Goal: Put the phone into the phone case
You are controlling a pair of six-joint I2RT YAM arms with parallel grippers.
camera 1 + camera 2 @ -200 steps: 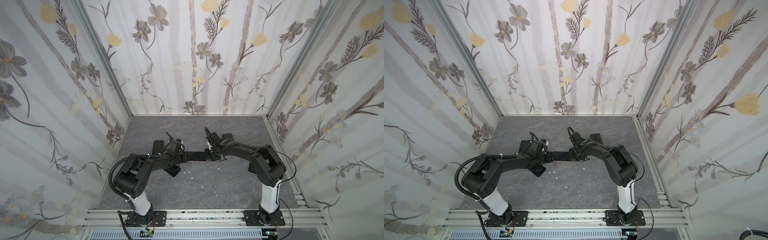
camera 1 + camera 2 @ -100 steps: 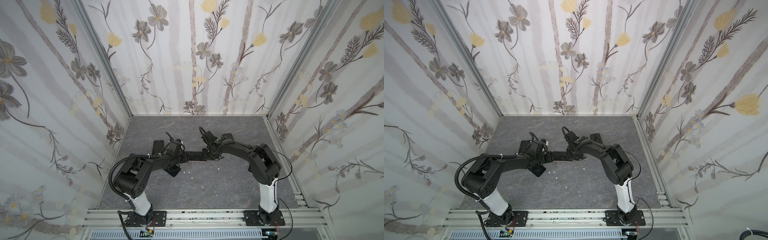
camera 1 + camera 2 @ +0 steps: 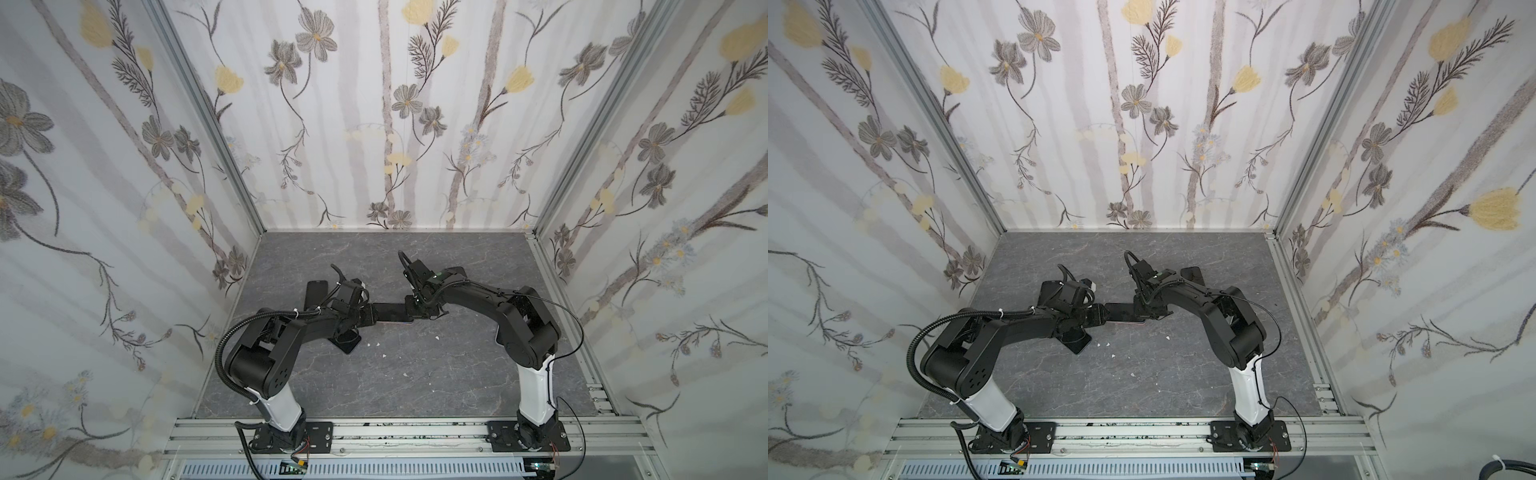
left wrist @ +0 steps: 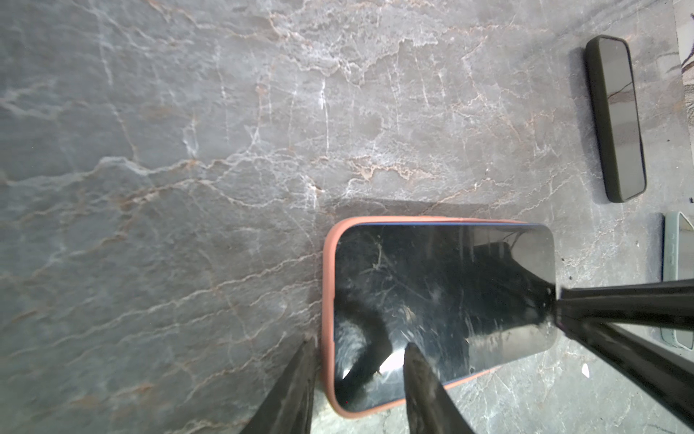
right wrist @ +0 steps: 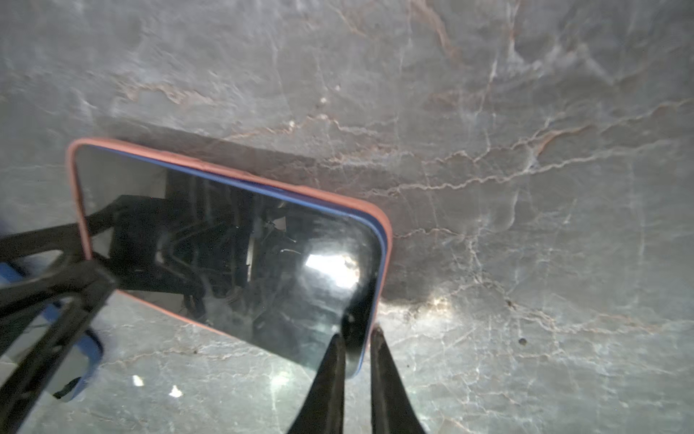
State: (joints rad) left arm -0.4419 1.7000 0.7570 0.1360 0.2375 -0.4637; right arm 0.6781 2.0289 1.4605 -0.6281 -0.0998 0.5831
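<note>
Left wrist view: phone [image 4: 443,293] lay left-to-right in the case [image 4: 328,300]. The half-open left end effector [image 4: 359,342] straddled its left end, and the narrow right end effector [image 4: 556,306] pinched its right end.

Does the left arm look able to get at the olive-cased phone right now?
Probably not: the olive-cased phone lies beyond the right gripper, which rests on the salmon-cased phone's far end, likely blocking the left gripper's straight path.
</note>
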